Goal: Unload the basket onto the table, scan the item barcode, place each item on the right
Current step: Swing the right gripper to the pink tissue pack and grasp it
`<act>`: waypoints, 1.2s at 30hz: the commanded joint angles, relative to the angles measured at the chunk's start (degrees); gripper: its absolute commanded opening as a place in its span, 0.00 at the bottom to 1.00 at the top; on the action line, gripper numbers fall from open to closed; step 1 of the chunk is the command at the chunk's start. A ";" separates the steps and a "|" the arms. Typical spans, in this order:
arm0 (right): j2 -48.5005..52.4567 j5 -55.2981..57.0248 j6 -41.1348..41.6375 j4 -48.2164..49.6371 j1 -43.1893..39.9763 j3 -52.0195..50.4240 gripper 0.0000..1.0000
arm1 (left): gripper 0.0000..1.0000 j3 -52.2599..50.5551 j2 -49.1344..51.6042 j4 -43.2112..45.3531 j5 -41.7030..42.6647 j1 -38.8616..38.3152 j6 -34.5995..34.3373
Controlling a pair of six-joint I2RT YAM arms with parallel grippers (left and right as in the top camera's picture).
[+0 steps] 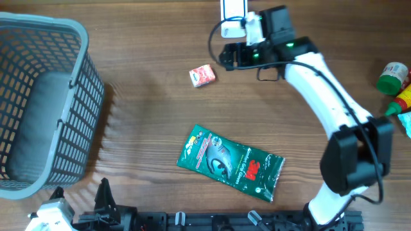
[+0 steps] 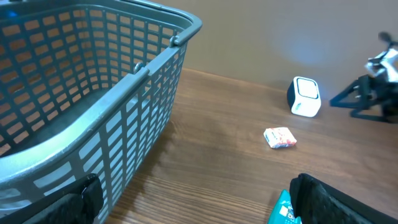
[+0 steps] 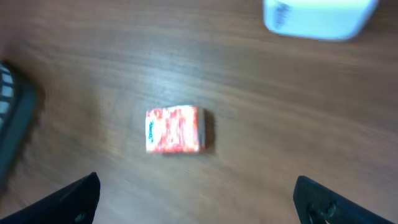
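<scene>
The right arm (image 1: pixel 327 90) is stretched far forward and bent leftward, and the right gripper (image 1: pixel 225 56) is pointed left with jaws spread wide, nothing between them. The left gripper (image 2: pixel 199 208) is held high, jaws equally wide and empty.

Overhead: fixed high above the table (image 1: pixel 148 115), looking straight down, far enough to take in most of the top from the basket (image 1: pixel 87 109) at left
Left wrist: well above the table at the near left, just beside the basket wall, facing far and right across the wood
Right wrist: close over the far middle, facing down, blurred
Shared by all 3: red packet (image 1: pixel 201 76) and white scanner (image 1: pixel 233 8)
Shared by overhead and left wrist: basket, green pouch (image 1: pixel 231 162)
</scene>
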 commanded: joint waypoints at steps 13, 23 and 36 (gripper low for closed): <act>16.55 -3.45 -3.48 17.18 3.98 -0.35 0.86 | 1.00 0.17 -0.20 0.09 -0.72 0.33 0.70; 21.81 -8.55 -3.06 19.80 5.77 -0.35 0.73 | 1.00 0.17 -0.20 0.09 -0.72 0.33 0.70; 16.04 -11.47 16.13 9.11 1.86 -0.33 0.04 | 1.00 0.17 -0.20 0.09 -0.72 0.33 0.70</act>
